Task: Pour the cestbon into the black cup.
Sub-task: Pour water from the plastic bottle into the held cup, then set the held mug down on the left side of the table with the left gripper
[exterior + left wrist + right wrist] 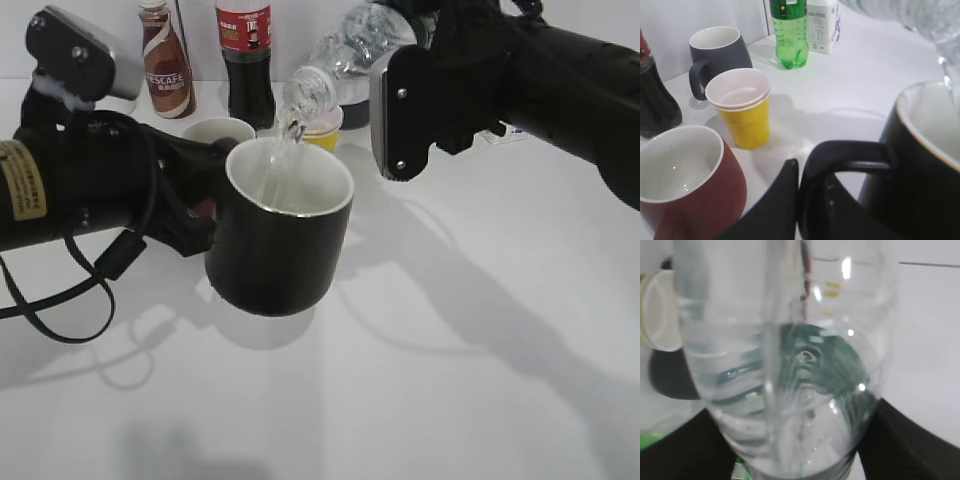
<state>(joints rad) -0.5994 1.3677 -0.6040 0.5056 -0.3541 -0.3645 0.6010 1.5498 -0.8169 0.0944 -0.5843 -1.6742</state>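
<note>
The black cup [280, 240] is glossy with a white inside. My left gripper [203, 215] is shut on its loop handle [845, 152], and the jaws [799, 200] clamp the handle in the left wrist view. The cestbon [355, 45], a clear ribbed bottle, is tilted with its neck down to the left over the cup's rim. A thin stream of water falls into the cup [925, 165]. My right gripper [405, 105] is shut on the bottle's body. In the right wrist view the bottle [785, 365] fills the frame between the fingers [800, 455].
Behind the cup stand a Nescafe bottle [165, 65], a cola bottle [245, 60] and a yellow paper cup [742, 112]. A brown-red mug [685, 185], a dark grey mug [715, 55], a green soda bottle [788, 35] and a white milk bottle [822, 25] stand nearby.
</note>
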